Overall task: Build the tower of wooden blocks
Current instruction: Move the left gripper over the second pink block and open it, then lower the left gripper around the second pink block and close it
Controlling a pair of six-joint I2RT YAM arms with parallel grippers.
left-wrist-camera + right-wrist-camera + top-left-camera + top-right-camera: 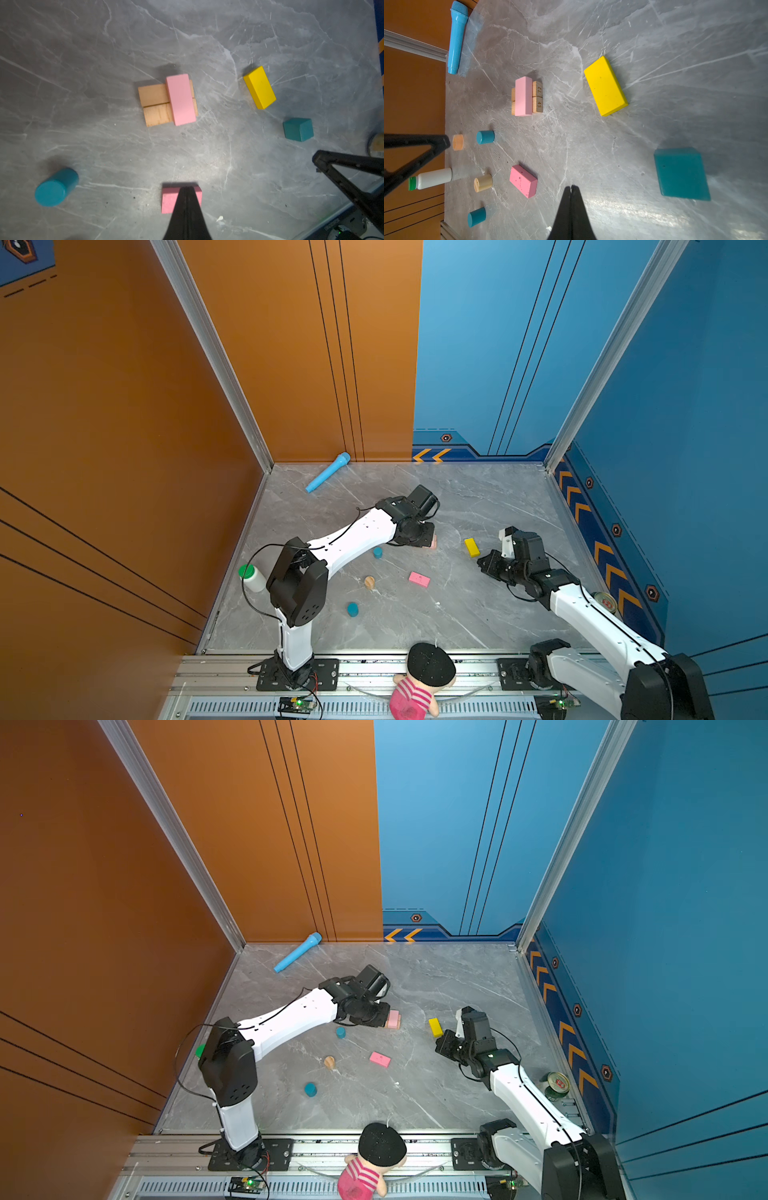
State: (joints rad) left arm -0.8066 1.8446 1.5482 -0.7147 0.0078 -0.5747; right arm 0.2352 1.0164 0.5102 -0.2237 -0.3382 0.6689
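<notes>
the tower (168, 99) is only two layers so far: two tan bars (154, 94) flat side by side, with a pink bar (180, 99) lying crosswise on top; it sits near the middle of the grey table (478, 614), right against the left arm's wrist in both top views; the left gripper (188, 188) has its fingers pressed together, holding nothing; the right gripper (571, 187) is pinched closed and empty too, near the yellow bar (471, 547) in a top view; loose around it are a second pink bar (419, 579), a blue cylinder (377, 552) beside the left arm, the other blue cylinder (353, 609) nearer the front, a tan cylinder (369, 582) and the teal cube (682, 173); the microphone (328, 472) lies by the back wall
</notes>
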